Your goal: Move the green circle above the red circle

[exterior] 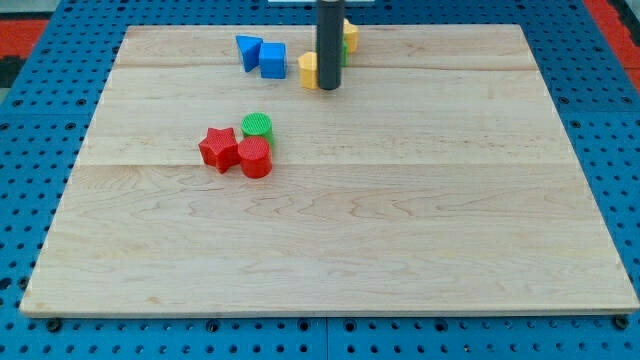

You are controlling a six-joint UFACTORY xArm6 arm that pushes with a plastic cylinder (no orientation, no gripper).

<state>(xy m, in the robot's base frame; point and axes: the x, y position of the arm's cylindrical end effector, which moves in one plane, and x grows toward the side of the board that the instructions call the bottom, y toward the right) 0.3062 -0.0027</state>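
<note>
Green circle (257,125) touching red circle (255,157), my tip (328,88) well apart, upper right

One raised view looks obliquely down across the whole wooden board (330,230).

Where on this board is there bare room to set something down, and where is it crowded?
Bare wood fills the view's bottom half below the red circle and the right side. Crowded spots: red star, green circle and red circle bunched left of centre; blue blocks, yellow blocks and my tip at the top edge.
</note>
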